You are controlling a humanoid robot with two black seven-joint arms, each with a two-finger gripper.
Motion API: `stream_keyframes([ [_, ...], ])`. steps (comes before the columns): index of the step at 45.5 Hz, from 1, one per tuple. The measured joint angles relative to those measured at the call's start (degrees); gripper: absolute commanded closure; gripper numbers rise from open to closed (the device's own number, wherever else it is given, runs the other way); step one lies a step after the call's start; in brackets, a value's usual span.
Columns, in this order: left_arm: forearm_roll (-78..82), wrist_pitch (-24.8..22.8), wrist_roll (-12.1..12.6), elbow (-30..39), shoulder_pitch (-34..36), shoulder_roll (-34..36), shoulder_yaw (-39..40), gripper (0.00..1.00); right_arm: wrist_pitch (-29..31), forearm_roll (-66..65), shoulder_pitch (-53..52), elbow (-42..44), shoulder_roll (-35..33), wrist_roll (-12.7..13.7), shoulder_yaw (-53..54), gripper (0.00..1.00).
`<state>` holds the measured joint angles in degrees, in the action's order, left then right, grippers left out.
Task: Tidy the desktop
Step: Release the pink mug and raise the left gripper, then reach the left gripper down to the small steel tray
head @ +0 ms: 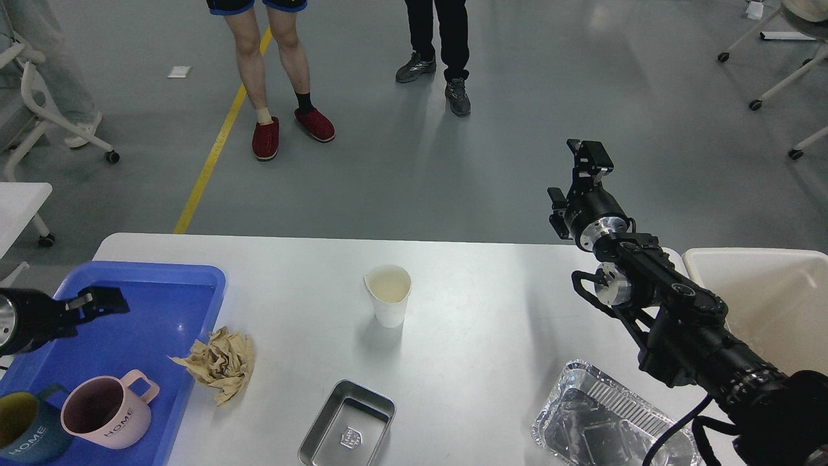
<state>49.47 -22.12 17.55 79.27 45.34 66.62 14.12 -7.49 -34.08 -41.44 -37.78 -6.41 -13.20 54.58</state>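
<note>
The white desktop (491, 310) holds a crumpled brown paper (220, 362), a white paper cup (388, 294), a small steel tray (349, 424) and a foil tray (608, 421). A pink mug (107, 417) and a teal mug (26, 433) stand in the blue tray (155, 298) at the left. My left gripper (103, 303) hovers open and empty over the blue tray, above and behind the pink mug. My right gripper (590, 155) is raised past the table's far edge at the right; its dark fingers are spread wide open.
A cream bin (763, 304) stands at the table's right end. Two people stand on the floor beyond the table. A small white side table (19, 200) and wheeled chair legs are at the left.
</note>
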Motion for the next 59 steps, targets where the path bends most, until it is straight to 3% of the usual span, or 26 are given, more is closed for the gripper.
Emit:
stream_keyframes([
  [13, 0.1, -2.0, -1.6, 4.2, 11.1, -0.7, 1.3, 0.16, -0.2, 0.0, 0.1, -0.3, 0.0, 0.0, 0.0, 0.00],
  [24, 0.0, -1.7, -4.0, 10.9, 11.8, 5.1, 2.8, 0.16, -0.3, 0.0, 0.1, -0.2, 0.0, 0.0, 0.0, 0.00],
  [34, -0.1, -1.5, -8.2, 14.6, 11.2, 11.2, 2.7, 0.16, -0.3, 0.0, -0.1, -0.2, 0.0, 0.0, 0.0, 0.00],
  [42, -0.1, -1.9, -8.6, 15.2, 11.2, 12.3, 2.7, 0.16, -0.3, 0.0, -0.1, -0.2, 0.3, 0.0, 0.0, 0.00],
  [51, -0.2, -0.8, -8.0, 15.2, 11.1, 8.8, 2.4, 0.16, -0.3, 0.0, -0.1, -0.2, 0.4, 0.0, 0.0, 0.00],
  [59, -0.2, 2.6, -6.7, 14.8, 10.7, -1.2, 0.6, 0.16, -0.3, 0.0, 0.0, -0.2, 0.4, 0.0, 0.0, 0.00],
])
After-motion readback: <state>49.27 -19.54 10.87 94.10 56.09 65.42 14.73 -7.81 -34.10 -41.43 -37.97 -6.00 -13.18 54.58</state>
